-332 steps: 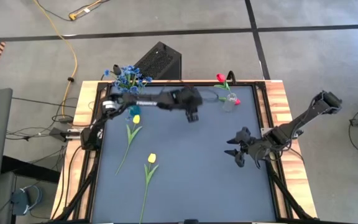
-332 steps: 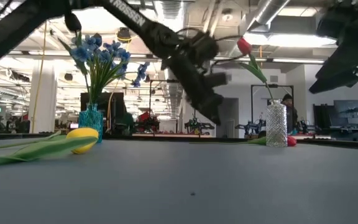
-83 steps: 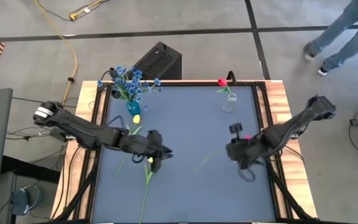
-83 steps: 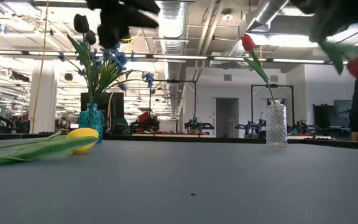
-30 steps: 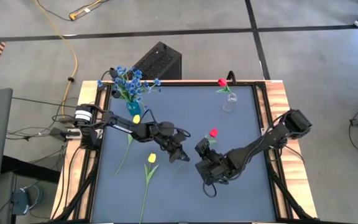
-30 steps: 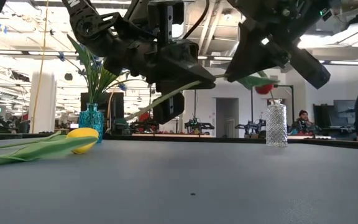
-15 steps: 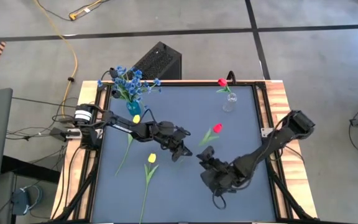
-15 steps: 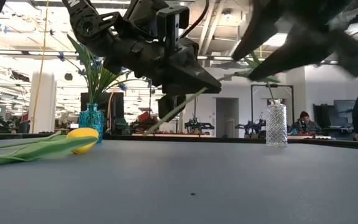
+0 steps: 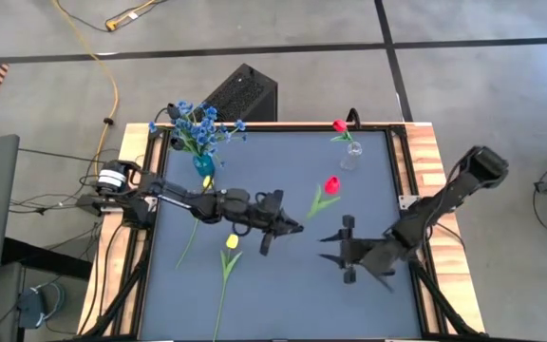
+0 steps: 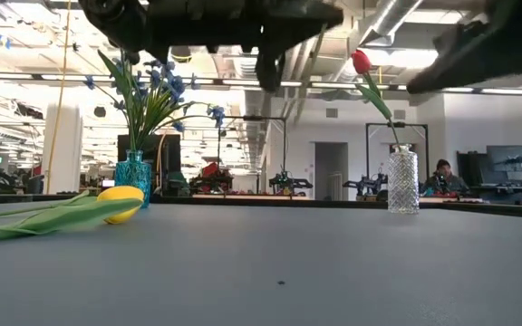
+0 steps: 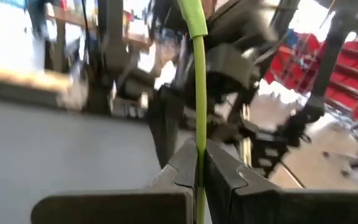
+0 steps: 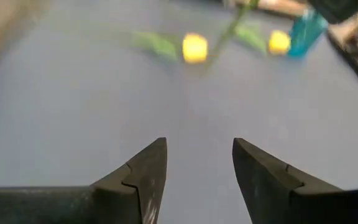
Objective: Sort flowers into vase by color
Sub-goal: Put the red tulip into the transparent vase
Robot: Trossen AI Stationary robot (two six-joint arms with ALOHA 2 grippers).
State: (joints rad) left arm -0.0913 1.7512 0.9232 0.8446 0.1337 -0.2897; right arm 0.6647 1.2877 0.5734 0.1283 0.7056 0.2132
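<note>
High view: a red tulip [image 9: 331,185] is seen above the middle of the table [image 9: 283,285], its green stem slanting down to the left gripper [image 9: 288,228], by which its lower end is clenched. A second ago the same tulip was shared between both grippers; half a second ago the right one was already drawing off. The handover is therefore judged complete. In the left wrist view the stem [image 11: 196,74] is pinched tightly between the left fingers [image 11: 229,177], with the right arm blurred beyond. The right gripper [image 9: 342,249] is now well apart from the flower, toward the near right of the table, and in the right wrist view its fingers [image 12: 145,171] are spread over bare table with nothing between them.

One red tulip is already standing in the clear vase [image 9: 350,157] at the far right, so the carried one is judged to belong there. The blue flowers [image 9: 198,122] are held in the teal vase [image 9: 202,163] at the far left. Two yellow tulips [image 9: 232,242] are still lying on the left half of the table, not yet sorted.
</note>
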